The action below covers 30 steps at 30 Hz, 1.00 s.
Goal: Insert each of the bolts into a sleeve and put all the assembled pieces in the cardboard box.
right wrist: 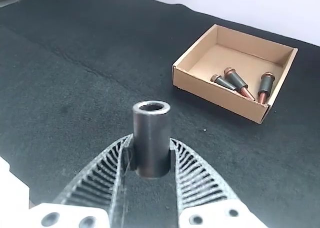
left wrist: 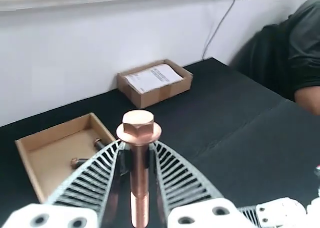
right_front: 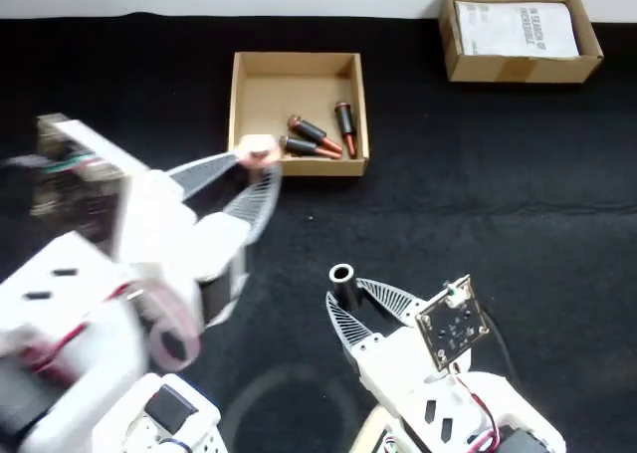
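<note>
My left gripper (left wrist: 137, 155) is shut on a copper bolt (left wrist: 138, 160), hex head outward; in the high view the left gripper (right_front: 257, 169) holds the bolt (right_front: 259, 151) just in front of the open cardboard box (right_front: 244, 100). My right gripper (right wrist: 150, 155) is shut on a dark steel sleeve (right wrist: 151, 138) with its bore facing out; from above that right gripper (right_front: 348, 299) carries the sleeve (right_front: 342, 282) at the table's front middle. Three assembled pieces (right_front: 318, 134) lie in the box (right wrist: 200, 82), and the pieces (right wrist: 242, 83) rest near its right wall.
A second cardboard box (right_front: 518, 35) holding a printed sheet stands at the back right, also the box with the sheet (left wrist: 155, 82). Black cloth (right_front: 478, 194) covers the table. A person's arm (left wrist: 305, 57) is beside the table's edge.
</note>
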{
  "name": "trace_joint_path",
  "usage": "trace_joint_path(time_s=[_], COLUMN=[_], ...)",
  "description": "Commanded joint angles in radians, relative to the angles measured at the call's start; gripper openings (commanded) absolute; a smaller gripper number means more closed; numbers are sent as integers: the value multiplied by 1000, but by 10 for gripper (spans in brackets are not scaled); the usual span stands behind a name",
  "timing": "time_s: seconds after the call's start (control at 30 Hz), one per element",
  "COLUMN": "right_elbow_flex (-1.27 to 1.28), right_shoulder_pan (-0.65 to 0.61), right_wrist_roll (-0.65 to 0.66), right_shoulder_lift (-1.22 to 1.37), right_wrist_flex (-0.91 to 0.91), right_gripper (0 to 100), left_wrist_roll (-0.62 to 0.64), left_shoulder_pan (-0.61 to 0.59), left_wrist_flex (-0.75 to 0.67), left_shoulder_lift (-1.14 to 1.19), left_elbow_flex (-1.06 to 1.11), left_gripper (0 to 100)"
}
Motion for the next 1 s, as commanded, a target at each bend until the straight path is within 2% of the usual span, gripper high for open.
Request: trace_joint_path(time_s=[0.0,0.17,0.3,0.73,0.97], right_elbow_flex=[-22,84,136,223,243], right_shoulder_pan=[-7,65,70,68,68], right_wrist_roll=[2,2,2,2,2], right_shoulder_lift=[-2,-2,-2,7,7], right_wrist_flex=[-56,-228,-308,-409,-443], right_gripper=[7,7,7,7,7], left_wrist_roll=[8,8,8,9,135], left_shoulder_pan=[42,99,96,93,91], left_wrist_flex=[-216,-347,-350,-348,-351], left_shoulder_lift=[-27,-30,-30,-79,-74], left_elbow_flex=[208,334,344,346,346], left_gripper=[8,8,8,8,8])
